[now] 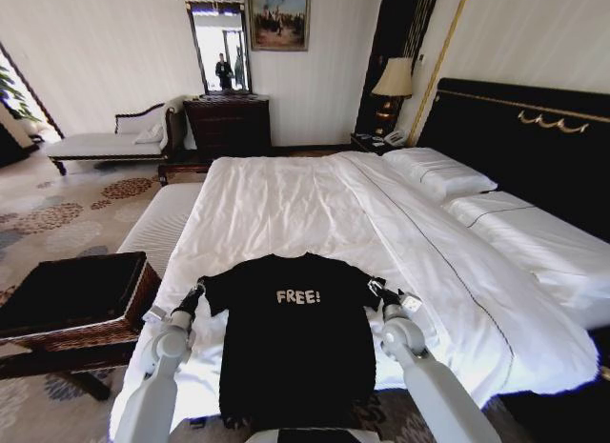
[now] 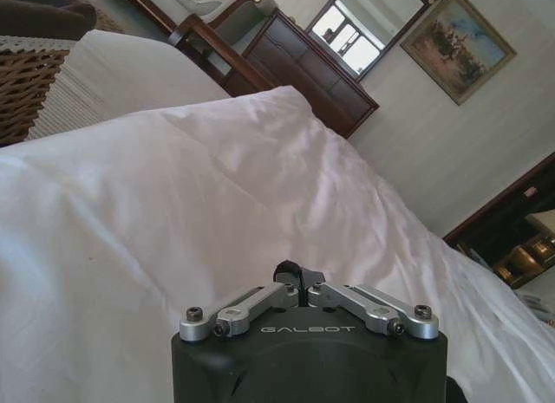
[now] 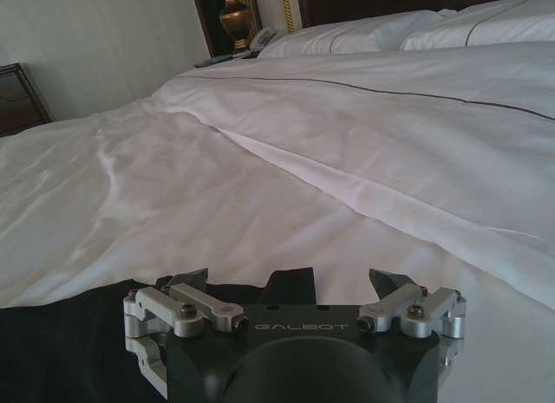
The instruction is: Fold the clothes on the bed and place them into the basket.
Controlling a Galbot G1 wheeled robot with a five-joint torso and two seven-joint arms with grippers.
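shirt: black shirt [image 1: 297, 348] with white "free!" on the chest, spread flat and face up at the foot end of the bed, collar toward the bed's far side, hem hanging near the bed's edge.
bed: wide bed [image 1: 315, 205] with rumpled white sheets; a thin dark stripe runs along the turned-back cover.
pillows: white pillows [image 1: 440, 171] against the headboard.
headboard: tall black headboard [image 1: 519, 143] with gold trim.
left claw: left gripper [image 1: 195, 295] sits at the shirt's left sleeve; in the left wrist view its fingers [image 2: 299, 277] are pressed together over the white sheet, and whether cloth is pinched cannot be told.
right claw: right gripper [image 1: 383, 292] sits at the right sleeve; in the right wrist view its fingers [image 3: 192, 280] are spread apart, with black cloth beneath them.
basket: brown wicker basket [image 1: 143, 291] with black lining on a dark wooden stand, beside the bed on the robot's left.
bench: white padded bench [image 1: 157, 224] beyond the basket, alongside the bed.
room: patterned carpet [image 1: 57, 210], dark dresser [image 1: 227, 127] under a mirror [image 1: 219, 45], framed painting [image 1: 279, 16], lamp [image 1: 393, 81].
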